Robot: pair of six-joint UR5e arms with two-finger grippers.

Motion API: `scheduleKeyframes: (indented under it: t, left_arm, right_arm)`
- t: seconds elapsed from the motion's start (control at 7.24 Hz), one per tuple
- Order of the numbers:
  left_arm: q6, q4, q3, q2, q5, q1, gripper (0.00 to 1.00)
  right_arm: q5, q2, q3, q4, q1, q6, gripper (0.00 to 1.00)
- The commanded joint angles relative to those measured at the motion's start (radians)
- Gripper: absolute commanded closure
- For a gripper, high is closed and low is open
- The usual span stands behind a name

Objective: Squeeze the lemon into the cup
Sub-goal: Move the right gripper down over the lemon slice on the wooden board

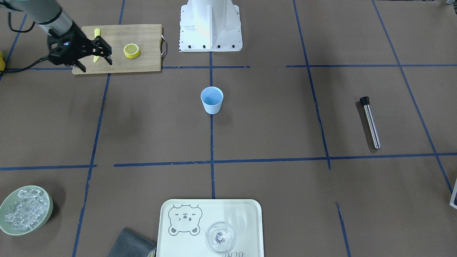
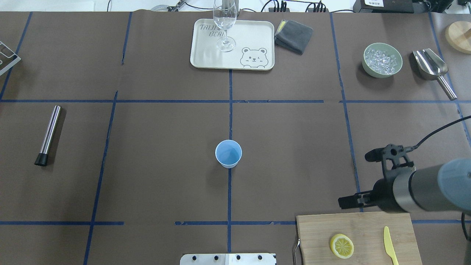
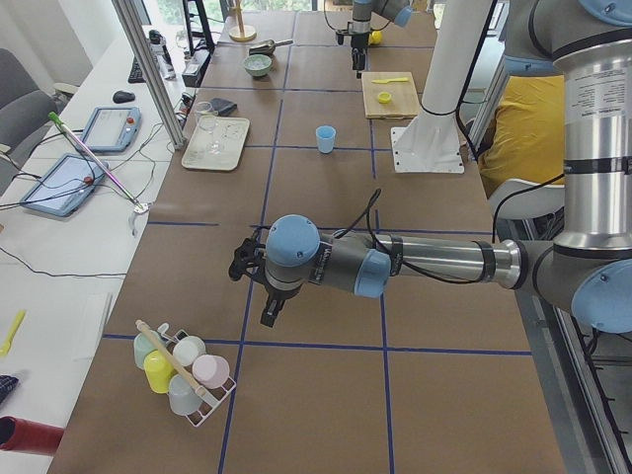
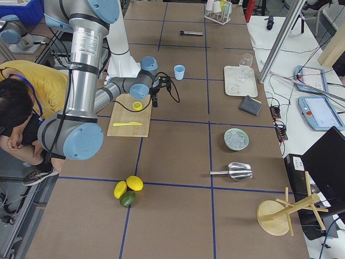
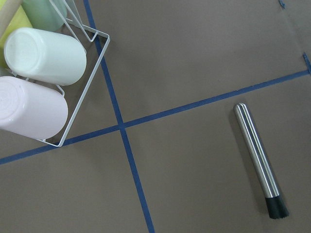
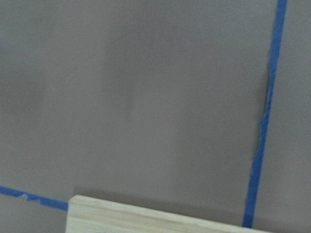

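One yellow lemon slice (image 1: 131, 50) lies flat on the wooden cutting board (image 1: 142, 62), and it also shows in the overhead view (image 2: 342, 246). The light-blue cup (image 1: 211, 100) stands upright at the table's middle (image 2: 228, 153). My right gripper (image 1: 95, 65) is open and empty. It hovers over the board's far edge (image 2: 355, 178), beside the slice and far from the cup. My left gripper (image 3: 252, 286) shows only in the exterior left view, high over the table's other end, and I cannot tell whether it is open.
A yellow knife (image 2: 389, 250) lies on the board. A steel muddler (image 2: 48, 134) lies at the left. At the far side are a tray (image 2: 206, 59) with a glass (image 2: 224, 25), a grey cloth (image 2: 294, 35), an ice bowl (image 2: 382, 60) and a scoop (image 2: 430, 66). A cup rack (image 5: 39, 73) is near my left gripper.
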Motion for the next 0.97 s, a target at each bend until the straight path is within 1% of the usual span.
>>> scheduleKeyframes:
  t: [0.0, 0.14, 0.28, 0.41, 0.55, 0.69, 0.83]
  left_arm:
    - [-0.042, -0.007, 0.002, 0.0, -0.002, 0.006, 0.0]
    - [-0.047, -0.009, 0.002, 0.0, -0.008, 0.007, 0.0]
    - [-0.048, -0.01, 0.004, 0.0, -0.008, 0.012, 0.0]
    - [-0.048, -0.012, 0.004, 0.0, -0.008, 0.012, 0.0]
    - [-0.048, -0.012, 0.005, 0.0, -0.006, 0.012, 0.0]
    - [-0.047, -0.012, 0.005, 0.0, -0.006, 0.012, 0.0]
    - [-0.048, -0.012, 0.005, 0.0, -0.006, 0.012, 0.0]
  right_arm:
    - [-0.163, -0.007, 0.024, -0.007, -0.207, 0.189, 0.0]
    - [-0.237, -0.032, 0.024, -0.039, -0.272, 0.192, 0.0]
    - [-0.271, -0.031, 0.022, -0.07, -0.306, 0.211, 0.0]
    - [-0.291, -0.032, 0.009, -0.07, -0.337, 0.263, 0.0]
    - [-0.341, -0.031, 0.007, -0.07, -0.381, 0.274, 0.0]
    - [-0.369, -0.03, -0.005, -0.072, -0.403, 0.274, 0.0]
    - [-0.371, -0.027, -0.007, -0.072, -0.401, 0.274, 0.0]
